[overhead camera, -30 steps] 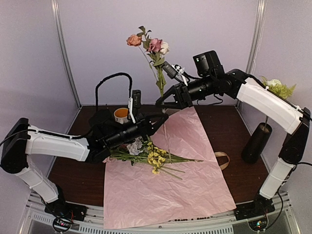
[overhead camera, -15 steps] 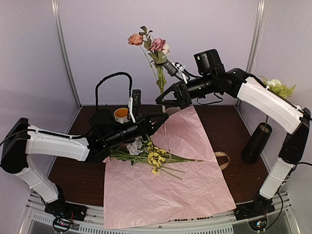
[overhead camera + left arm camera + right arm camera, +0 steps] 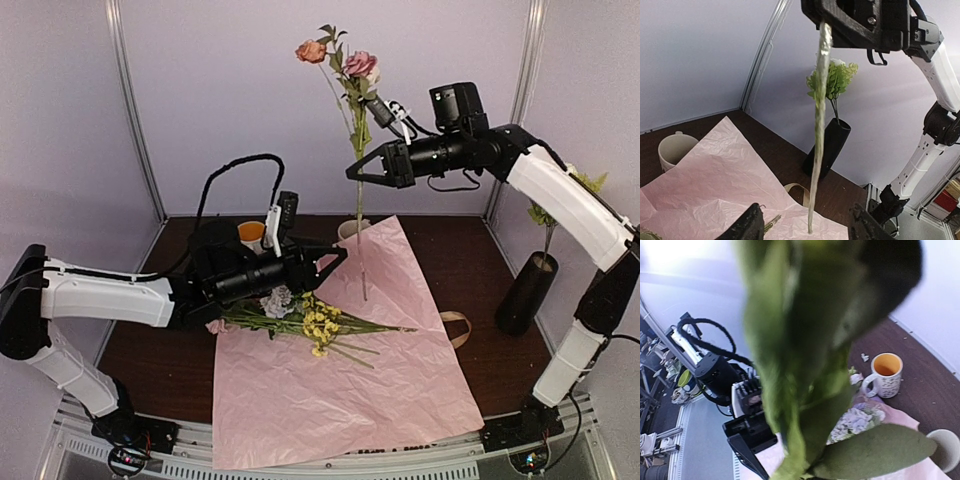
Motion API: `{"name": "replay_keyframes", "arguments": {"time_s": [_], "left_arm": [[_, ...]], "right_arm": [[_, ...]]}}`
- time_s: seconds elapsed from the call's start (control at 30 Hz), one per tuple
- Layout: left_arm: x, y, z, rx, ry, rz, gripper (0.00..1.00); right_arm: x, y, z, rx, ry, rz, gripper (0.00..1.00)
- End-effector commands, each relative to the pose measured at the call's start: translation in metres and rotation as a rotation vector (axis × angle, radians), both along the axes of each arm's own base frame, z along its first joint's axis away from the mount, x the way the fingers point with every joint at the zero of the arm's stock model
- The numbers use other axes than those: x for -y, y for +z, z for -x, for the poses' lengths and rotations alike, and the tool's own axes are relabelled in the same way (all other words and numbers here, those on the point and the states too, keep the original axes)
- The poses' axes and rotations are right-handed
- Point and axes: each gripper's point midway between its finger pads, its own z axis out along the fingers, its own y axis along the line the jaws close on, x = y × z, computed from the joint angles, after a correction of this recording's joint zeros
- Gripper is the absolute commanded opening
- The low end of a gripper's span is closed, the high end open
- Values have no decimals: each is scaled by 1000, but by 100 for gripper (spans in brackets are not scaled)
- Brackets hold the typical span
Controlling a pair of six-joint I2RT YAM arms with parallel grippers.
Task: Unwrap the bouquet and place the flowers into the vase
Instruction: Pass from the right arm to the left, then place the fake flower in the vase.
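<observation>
Pinching one long flower stem point(image 3: 359, 235) high in the air, my right pincer point(image 3: 352, 172) is pressed on it. My left pincer point(image 3: 335, 262), below at seven o'clock, is spread. The vase point(image 3: 526, 292) stands at four o'clock on the tabletop point(image 3: 470, 250). If I swing fast, the thin stem may slip or miss the narrow mouth.

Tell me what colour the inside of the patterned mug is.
Orange; the mug shows best in the right wrist view.
</observation>
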Motion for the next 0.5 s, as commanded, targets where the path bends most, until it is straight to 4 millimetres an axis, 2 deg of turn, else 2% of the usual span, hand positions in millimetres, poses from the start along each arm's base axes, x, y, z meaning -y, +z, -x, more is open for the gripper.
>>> {"name": "replay_keyframes", "arguments": {"time_s": [0.0,0.23,0.4,0.47], "left_arm": [[-13,7,3,61,21,-67,60],[-12,-4,3,56,20,-96,60],[-2,-10,-1,52,4,-113,60],[0,-12,-2,49,2,-117,60]], "right_arm": [[63,42,-27,123,-182,-17,0],[155,73,-57,181,-421,-63,0],[222,94,-61,249,-589,-67,0],[248,102,-56,273,-638,-75,0]]}}
